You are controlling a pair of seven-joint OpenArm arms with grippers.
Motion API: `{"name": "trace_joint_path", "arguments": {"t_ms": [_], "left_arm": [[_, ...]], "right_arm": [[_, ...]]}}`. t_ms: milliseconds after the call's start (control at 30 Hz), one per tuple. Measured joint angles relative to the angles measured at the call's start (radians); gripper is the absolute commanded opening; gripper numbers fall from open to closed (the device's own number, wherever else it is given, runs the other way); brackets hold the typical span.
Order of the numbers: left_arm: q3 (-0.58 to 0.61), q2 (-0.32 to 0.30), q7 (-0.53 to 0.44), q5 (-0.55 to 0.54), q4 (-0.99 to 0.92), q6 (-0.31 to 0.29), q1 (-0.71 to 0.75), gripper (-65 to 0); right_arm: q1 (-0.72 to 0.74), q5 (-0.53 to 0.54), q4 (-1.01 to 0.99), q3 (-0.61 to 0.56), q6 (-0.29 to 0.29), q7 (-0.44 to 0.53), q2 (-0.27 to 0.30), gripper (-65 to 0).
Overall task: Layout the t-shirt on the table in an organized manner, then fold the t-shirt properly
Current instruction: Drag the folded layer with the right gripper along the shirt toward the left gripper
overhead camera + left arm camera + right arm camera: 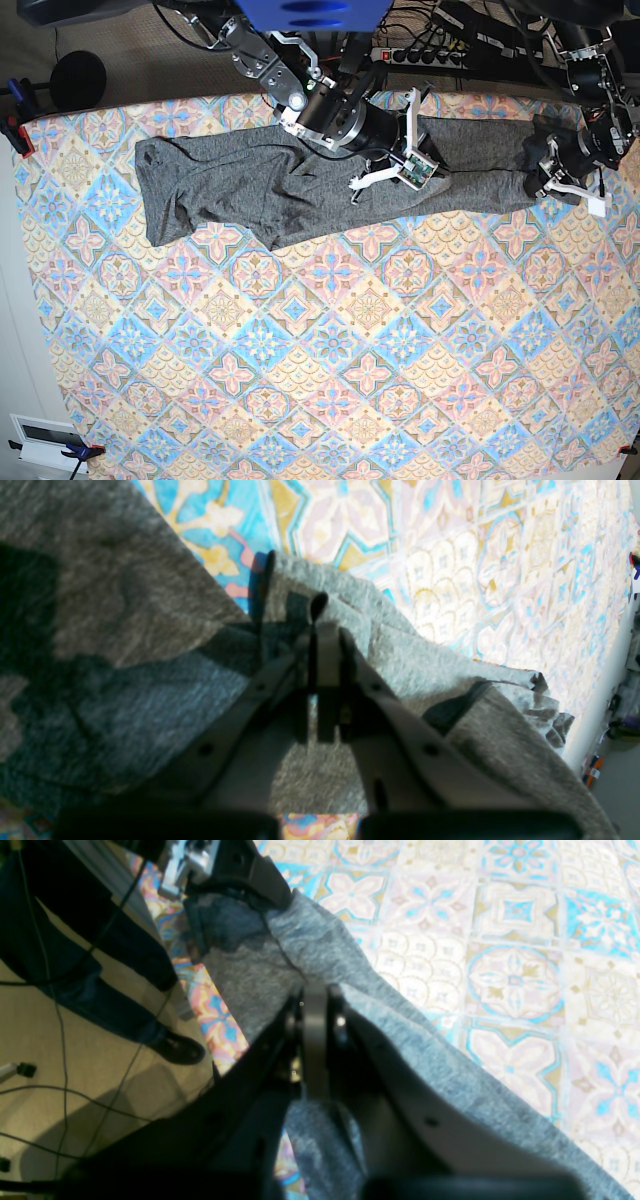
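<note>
Overhead, I see the t-shirt (300, 180) stretched in a long grey band across the far side of the table (320, 380), body to the view's left, a sleeve running right. My right gripper (375, 180) sits mid-garment; my left gripper (560, 185) is at the sleeve's end, near the table's right edge. Only the wrist cameras show the grips. The left wrist view has the left gripper (325, 630) pressed together, pinching a ridge of t-shirt (150, 680) fabric. The right wrist view shows the right gripper (315, 995) likewise clamped on a fold of cloth (325, 950), plus a bystander's legs (100, 970) beyond the table edge.
</note>
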Motion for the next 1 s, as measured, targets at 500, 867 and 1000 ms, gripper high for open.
{"name": "trace_joint_path", "arguments": {"t_ms": [500,867,1000], "left_arm": [[0.0,0.0,0.0,0.0,0.0,0.0,0.0,-65.0],[0.0,0.0,0.0,0.0,0.0,0.0,0.0,-65.0],[0.0,0.0,0.0,0.0,0.0,0.0,0.0,-65.0]], "right_arm": [[0.0,0.0,0.0,0.001,0.0,0.051,-0.001,-65.0],[0.002,0.067,-0.018,-0.018,-0.005,0.047,0.0,-45.4],[0.004,0.087,-0.027,-0.096,0.001,0.045,0.0,-36.9]]}}
